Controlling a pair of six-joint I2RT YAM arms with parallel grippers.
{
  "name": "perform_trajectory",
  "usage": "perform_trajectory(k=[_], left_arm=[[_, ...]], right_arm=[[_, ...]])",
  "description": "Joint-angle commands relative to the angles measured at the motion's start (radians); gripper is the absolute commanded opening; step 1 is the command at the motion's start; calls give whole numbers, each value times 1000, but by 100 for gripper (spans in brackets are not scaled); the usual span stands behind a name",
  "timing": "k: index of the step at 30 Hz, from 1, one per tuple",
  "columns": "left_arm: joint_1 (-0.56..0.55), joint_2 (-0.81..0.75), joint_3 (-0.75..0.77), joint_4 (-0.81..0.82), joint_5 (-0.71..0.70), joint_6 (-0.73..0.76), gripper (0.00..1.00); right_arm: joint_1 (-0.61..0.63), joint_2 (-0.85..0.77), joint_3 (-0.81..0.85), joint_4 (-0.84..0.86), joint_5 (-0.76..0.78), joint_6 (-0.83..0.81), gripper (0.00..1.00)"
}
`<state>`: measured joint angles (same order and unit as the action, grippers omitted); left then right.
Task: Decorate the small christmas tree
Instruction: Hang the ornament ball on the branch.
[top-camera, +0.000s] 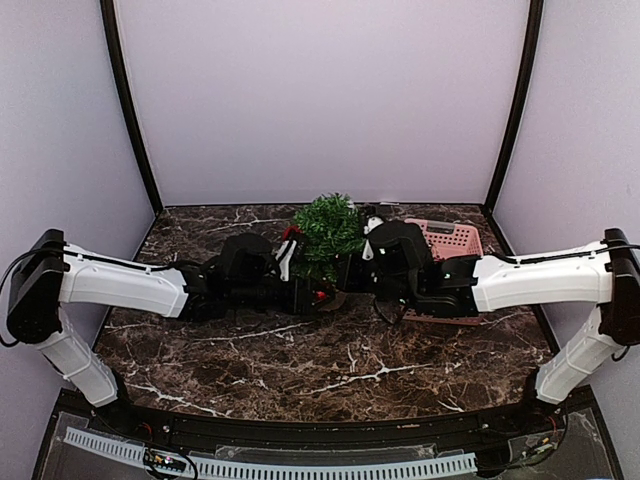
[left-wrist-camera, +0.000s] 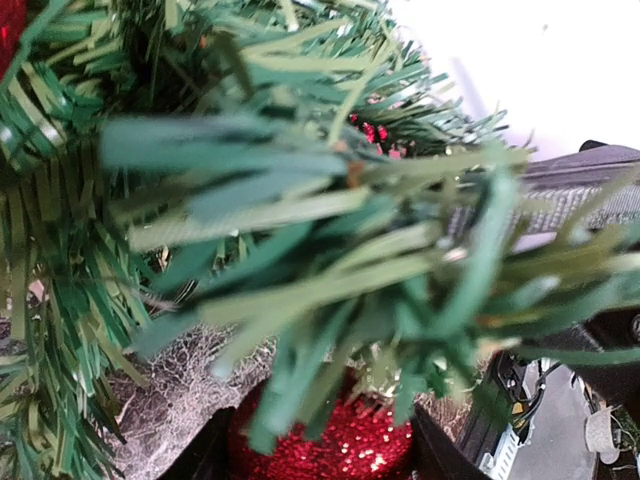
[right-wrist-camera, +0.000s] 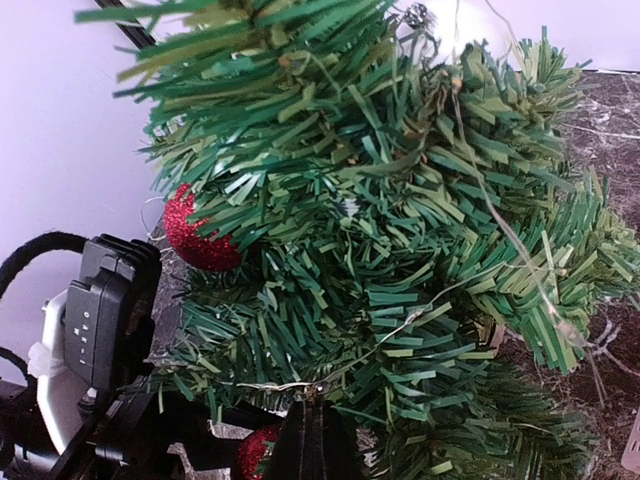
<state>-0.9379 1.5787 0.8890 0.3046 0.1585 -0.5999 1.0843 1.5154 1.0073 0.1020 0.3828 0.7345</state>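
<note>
- Top view: the small christmas tree stands upright at the far middle of the table, with its long axis vertical, between the two arms. The left gripper reaches in from the left, low at the tree's near-left foot. The right gripper comes in from the right, in front of the pink basket. Both are close against the tree, so neither is clearly nearer.
- Left wrist view: the left gripper is half closed on a red glitter ball, with a finger on either side. The tree's branches lie straight ahead and above, overhanging the ball. I judge the coming move is up and into a branch.
- Right wrist view: the right gripper has its jaws pressed together, low against the tree, which fills the view ahead and above. A thin wire runs across near its tip; I cannot tell whether it is nipped. A hung red ball sits on the tree's left side.
</note>
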Motion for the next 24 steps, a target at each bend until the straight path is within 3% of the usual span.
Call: perform_trajectory(k=[1, 24], left_arm=[[8, 10, 13, 10, 2, -5, 43], [15, 79, 44, 53, -34, 6, 44]], right_arm=[[8, 24, 37, -4, 32, 3, 0], [9, 48, 33, 0, 103, 17, 0]])
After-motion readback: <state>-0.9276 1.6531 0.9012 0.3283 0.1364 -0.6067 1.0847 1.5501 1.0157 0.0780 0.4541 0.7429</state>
